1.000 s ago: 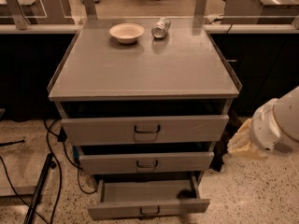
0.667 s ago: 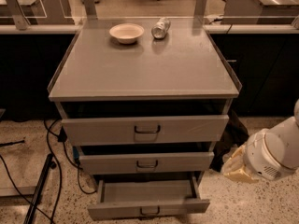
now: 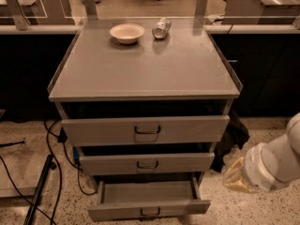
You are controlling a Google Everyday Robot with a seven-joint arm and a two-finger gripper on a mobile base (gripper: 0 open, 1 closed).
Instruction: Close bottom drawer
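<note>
The bottom drawer (image 3: 147, 209) sat at the bottom centre of the frame, pulled well out of the grey cabinet (image 3: 145, 69), its bare floor showing behind the narrow front panel and its small dark loop handle (image 3: 150, 213) at the lower edge. Above it the middle drawer (image 3: 146, 163) stood out a little, and the top drawer (image 3: 145, 130) also stood slightly proud under the cabinet top. To the lower right, well apart from the bottom drawer and touching nothing, hung the gripper (image 3: 236, 177), a yellowish end on a white arm (image 3: 276, 161) reaching in from the right edge; whether it was released or clenched I could not tell. On the cabinet top, towards the upper centre, a pale bowl (image 3: 127, 32) stood near a metal can (image 3: 161, 28) lying on its side. Dark cables (image 3: 49, 146) trailed over the speckled floor (image 3: 23, 172) at the left.
</note>
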